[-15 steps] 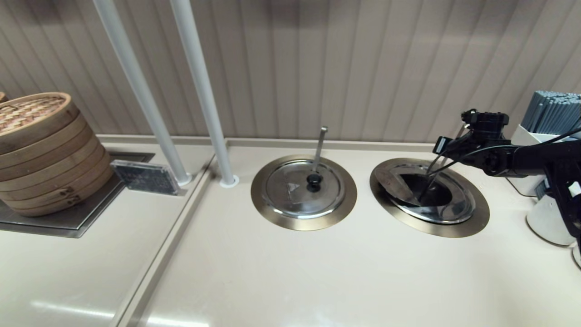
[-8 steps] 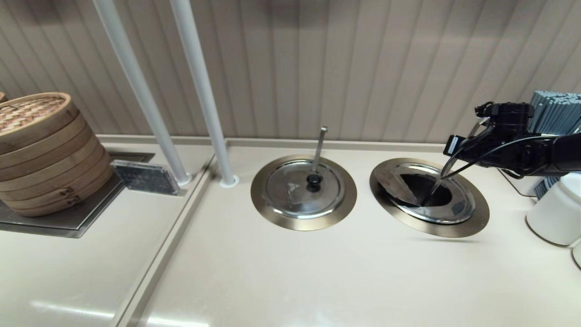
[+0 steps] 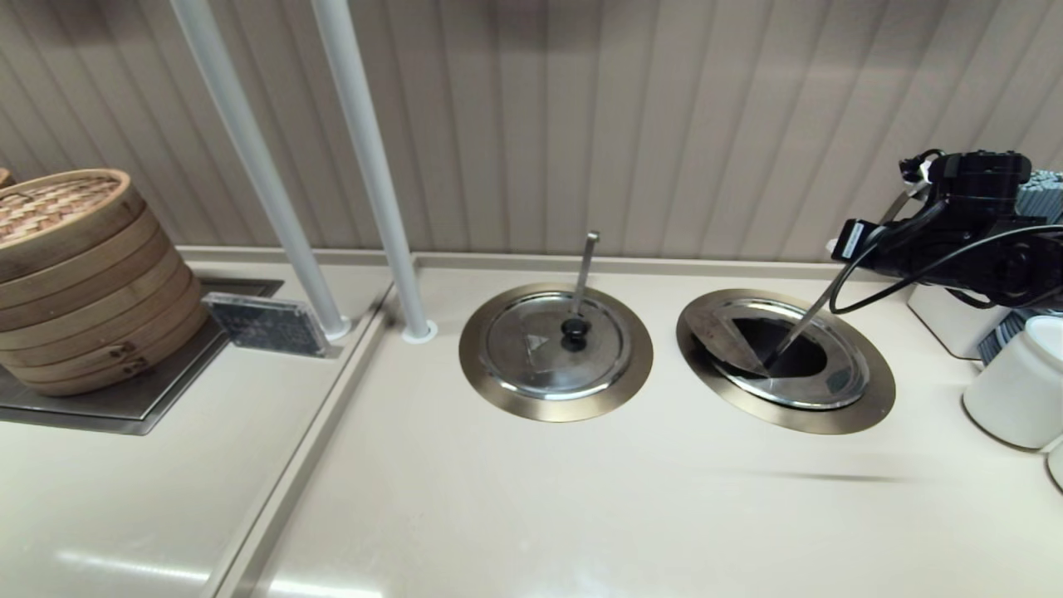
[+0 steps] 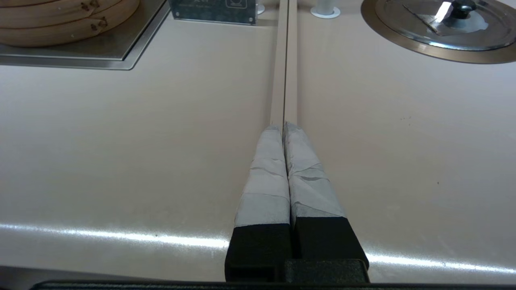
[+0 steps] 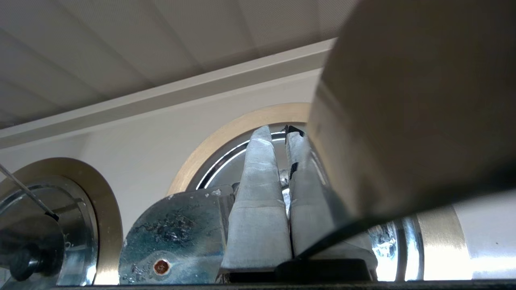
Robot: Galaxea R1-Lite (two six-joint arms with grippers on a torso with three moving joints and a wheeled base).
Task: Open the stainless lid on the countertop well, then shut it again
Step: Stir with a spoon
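Observation:
The countertop well [image 3: 872,397] sits at the right, ringed by its bronze flange. The stainless lid [image 3: 830,378] has its hinged flap [image 3: 728,332] folded back to the left, baring a dark opening [image 3: 785,349]. The slanting ladle handle [image 3: 810,320] rises out of it. The flap's underside [image 5: 173,237] shows a rivet; the knob is hidden. My right gripper [image 3: 843,241] [image 5: 278,135] hangs shut and empty, above and to the right of the well. A broad blurred shape fills one side of the right wrist view. My left gripper [image 4: 283,125] rests shut over the counter seam.
The twin lid [image 3: 540,349] with black knob [image 3: 574,328] and upright ladle handle [image 3: 585,266] lies closed left of the well. Two white poles [image 3: 374,183] stand behind. Bamboo steamers [image 3: 83,274] sit far left. A white cup [image 3: 1013,390] and chopstick holder [image 3: 1017,195] crowd the right edge.
My right arm has drawn up and to the right, away from the well. The flap stays folded open and the ladle handle still shows only in part.

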